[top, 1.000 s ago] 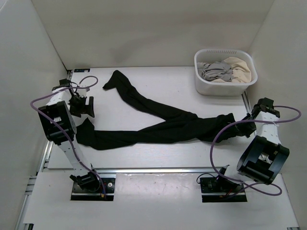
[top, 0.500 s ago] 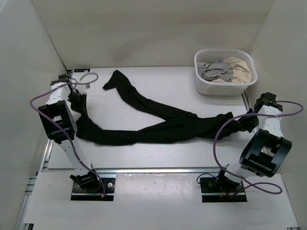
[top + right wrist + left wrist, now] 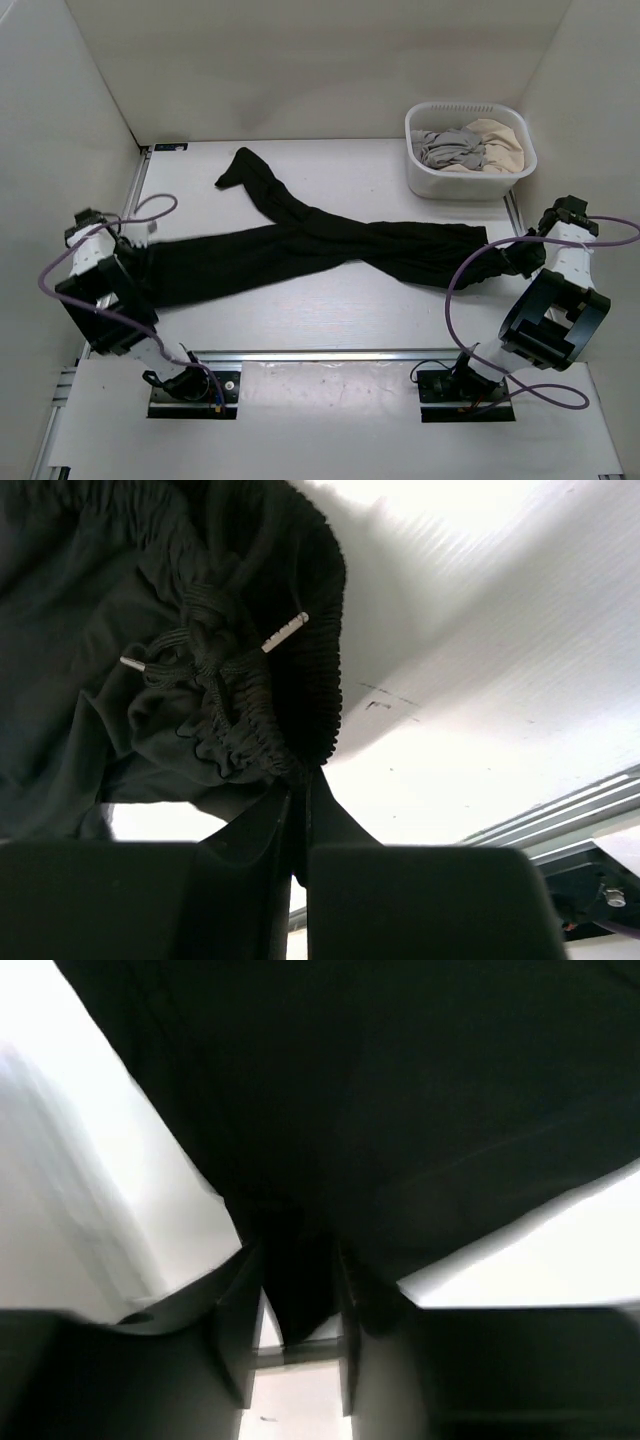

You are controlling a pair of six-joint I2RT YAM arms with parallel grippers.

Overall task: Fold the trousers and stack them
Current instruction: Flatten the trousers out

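The black trousers [image 3: 330,245] lie stretched across the table. One leg runs to the far left, its end near the back [image 3: 240,170]. The other leg runs to the left edge, where my left gripper [image 3: 135,255] is half open around its cuff. In the left wrist view the black cloth [image 3: 380,1110] fills the top and a fold sits between the fingers [image 3: 240,1320]. My right gripper [image 3: 512,258] is shut on the waistband at the right edge. The right wrist view shows the gathered waistband with its drawstring [image 3: 215,655] pinched at the gripper [image 3: 300,800].
A white basket [image 3: 420,180] stands at the back right and holds a grey garment [image 3: 450,148] and a beige garment [image 3: 500,140]. White walls close in the table on the left, back and right. A metal rail [image 3: 330,353] runs along the near edge.
My left gripper took hold of the near leg's cuff and pulled it left and nearer, stretching that leg out straight. The right gripper moved slightly right with the waistband.
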